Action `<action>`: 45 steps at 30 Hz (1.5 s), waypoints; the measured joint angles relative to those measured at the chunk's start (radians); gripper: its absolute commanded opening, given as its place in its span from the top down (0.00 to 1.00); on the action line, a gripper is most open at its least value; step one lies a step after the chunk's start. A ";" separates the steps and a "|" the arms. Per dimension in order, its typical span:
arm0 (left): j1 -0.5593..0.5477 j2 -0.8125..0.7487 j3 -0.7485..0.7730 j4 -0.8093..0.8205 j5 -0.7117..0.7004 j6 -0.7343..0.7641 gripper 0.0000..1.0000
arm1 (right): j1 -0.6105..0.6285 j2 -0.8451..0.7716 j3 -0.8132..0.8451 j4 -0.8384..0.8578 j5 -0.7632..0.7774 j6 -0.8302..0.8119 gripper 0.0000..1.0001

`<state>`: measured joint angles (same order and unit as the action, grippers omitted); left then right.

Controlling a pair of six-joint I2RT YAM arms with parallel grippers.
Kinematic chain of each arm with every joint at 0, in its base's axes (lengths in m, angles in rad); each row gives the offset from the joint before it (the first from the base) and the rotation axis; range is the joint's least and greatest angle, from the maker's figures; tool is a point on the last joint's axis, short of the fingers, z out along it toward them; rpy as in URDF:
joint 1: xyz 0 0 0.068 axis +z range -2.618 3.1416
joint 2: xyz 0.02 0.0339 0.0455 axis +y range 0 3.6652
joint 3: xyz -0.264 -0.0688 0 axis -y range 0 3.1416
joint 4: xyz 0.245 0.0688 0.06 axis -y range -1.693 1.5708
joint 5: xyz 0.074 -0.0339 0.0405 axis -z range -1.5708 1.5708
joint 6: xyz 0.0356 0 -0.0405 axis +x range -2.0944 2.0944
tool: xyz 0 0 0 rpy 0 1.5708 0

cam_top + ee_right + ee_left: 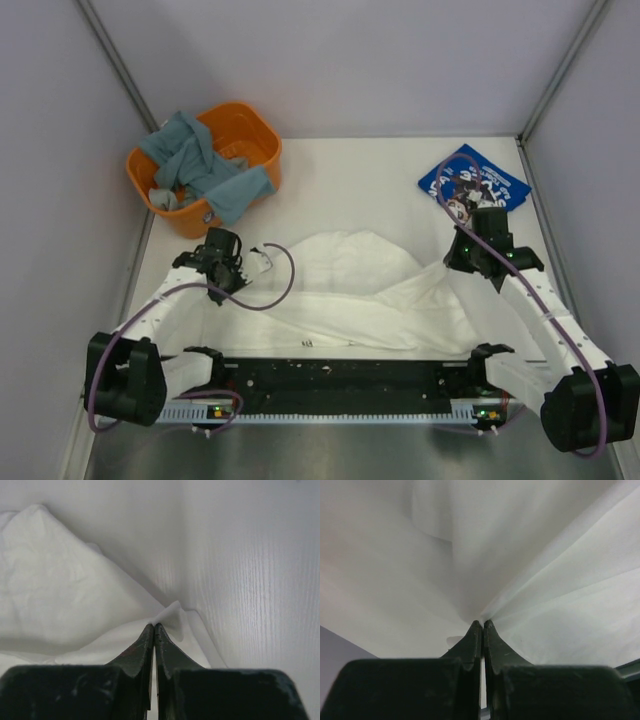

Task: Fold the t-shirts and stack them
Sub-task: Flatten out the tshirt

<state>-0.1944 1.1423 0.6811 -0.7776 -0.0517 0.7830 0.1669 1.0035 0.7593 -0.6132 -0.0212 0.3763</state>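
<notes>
Between my two arms the white shirt (340, 290) lay stretched left-to-right across the counter (350, 180), with my left fingers (472, 642) and right fingers (145, 647) each clenched on an opposite end.

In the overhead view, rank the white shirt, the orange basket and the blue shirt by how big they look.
1. white shirt, clearly largest
2. orange basket
3. blue shirt, somewhat smaller than the basket

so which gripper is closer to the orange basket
Left. The left gripper pinches the white shirt just in front of the basket; the right gripper pinches it beside the blue shirt.
</notes>
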 measured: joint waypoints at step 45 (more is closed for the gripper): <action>-0.009 0.019 0.806 0.211 0.025 0.129 1.00 | -0.303 -0.103 0.990 -0.054 -0.114 -0.202 1.00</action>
<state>-0.2035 1.1614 1.4876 -0.5667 -0.0269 0.9119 -0.1360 0.9005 1.7489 -0.6674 -0.1352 0.1745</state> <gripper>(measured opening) 0.012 0.004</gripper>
